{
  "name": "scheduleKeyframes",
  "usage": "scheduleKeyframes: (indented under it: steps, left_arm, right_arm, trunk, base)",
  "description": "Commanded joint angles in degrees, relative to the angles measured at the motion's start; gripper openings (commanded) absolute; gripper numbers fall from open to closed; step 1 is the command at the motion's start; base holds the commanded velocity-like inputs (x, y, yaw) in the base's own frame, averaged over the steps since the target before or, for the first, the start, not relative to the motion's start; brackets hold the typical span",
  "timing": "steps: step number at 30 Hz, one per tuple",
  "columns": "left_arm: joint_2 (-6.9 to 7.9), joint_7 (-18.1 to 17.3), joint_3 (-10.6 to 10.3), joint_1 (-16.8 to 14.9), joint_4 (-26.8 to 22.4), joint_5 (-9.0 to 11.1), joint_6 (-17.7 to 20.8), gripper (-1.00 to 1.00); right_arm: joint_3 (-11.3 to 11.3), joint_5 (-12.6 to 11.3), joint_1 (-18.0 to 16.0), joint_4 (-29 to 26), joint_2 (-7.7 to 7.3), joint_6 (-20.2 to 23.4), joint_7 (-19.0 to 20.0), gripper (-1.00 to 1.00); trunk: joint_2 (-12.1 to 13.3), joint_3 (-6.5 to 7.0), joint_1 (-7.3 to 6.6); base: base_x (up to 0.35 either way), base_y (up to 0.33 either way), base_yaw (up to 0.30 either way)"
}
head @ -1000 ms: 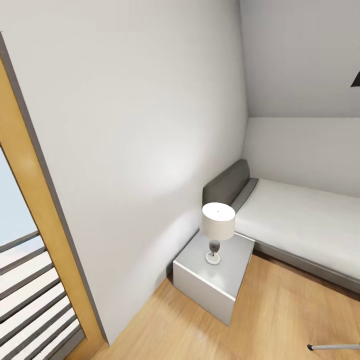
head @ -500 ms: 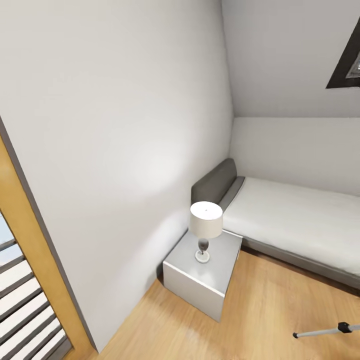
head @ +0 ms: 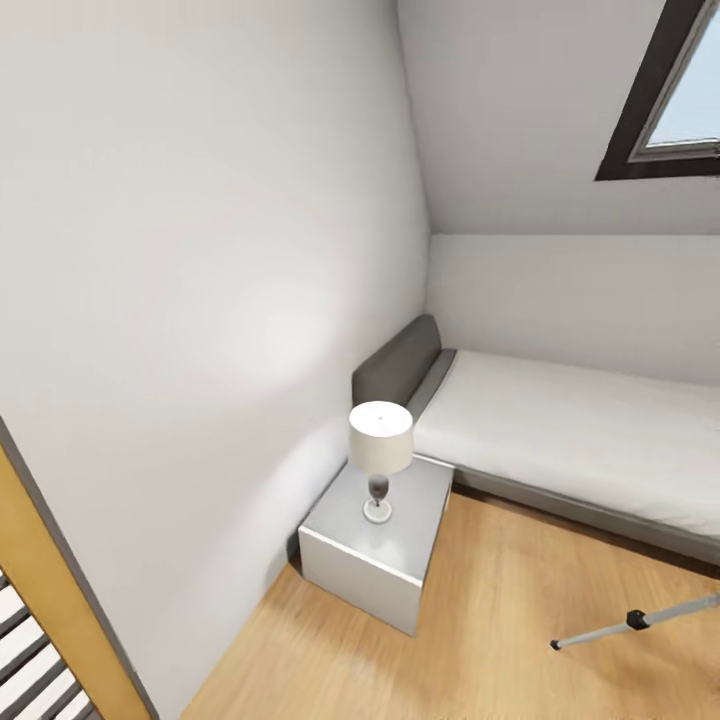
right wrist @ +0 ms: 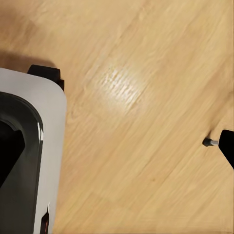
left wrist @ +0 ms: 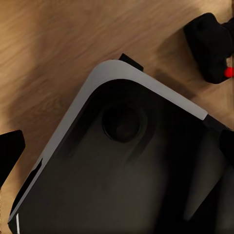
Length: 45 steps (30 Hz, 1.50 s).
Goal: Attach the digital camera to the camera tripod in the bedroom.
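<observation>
Both arms hung low, wrists turned down over the robot's own wheeled base [left wrist: 127, 195]. The left hand [left wrist: 118, 152] pointed downward with its black fingertips [left wrist: 9, 155] spread wide. The right hand's one clear fingertip [right wrist: 228, 146] likewise sat far outward.

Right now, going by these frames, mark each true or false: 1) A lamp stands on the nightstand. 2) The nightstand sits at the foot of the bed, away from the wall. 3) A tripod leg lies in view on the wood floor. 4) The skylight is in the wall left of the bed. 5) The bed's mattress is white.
1) True: the lamp stands on the nightstand.
2) False: the nightstand is by the grey headboard, next to the wall.
3) True: one leg of the camera tripod reaches in over the floor at the head view's lower right.
4) False: the skylight is in the sloped ceiling above the bed.
5) True: the mattress is white.
</observation>
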Motion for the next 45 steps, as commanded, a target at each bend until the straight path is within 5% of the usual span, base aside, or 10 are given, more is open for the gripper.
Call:
scheduleKeyframes:
  steps: [1,17,45]
  left_arm:
    - [-0.01,0.04,0.18,0.03,-0.1,-0.05,-0.03,1.0]
    - [-0.08,-0.3,0.11,0.03,-0.09,-0.05,0.03,1.0]
    - [-0.17,0.01,0.15,0.03,-0.1,-0.05,0.03,1.0]
  right_arm:
    - [0.03,0.44,0.0,-0.04,-0.01,-0.08,-0.05,1.0]
    - [0.03,0.44,0.0,-0.04,-0.01,-0.08,0.01,1.0]
    - [0.06,0.44,0.0,-0.04,-0.06,-0.08,-0.04,1.0]
  trunk:
    - [-0.02,-0.04,0.0]
    - [-0.02,-0.04,0.0]
    - [-0.02,-0.04,0.0]
  base:
    - [0.0,0.0,-0.201]
    - [0.0,0.046,-0.159]
    - [0.0,0.139,-0.01]
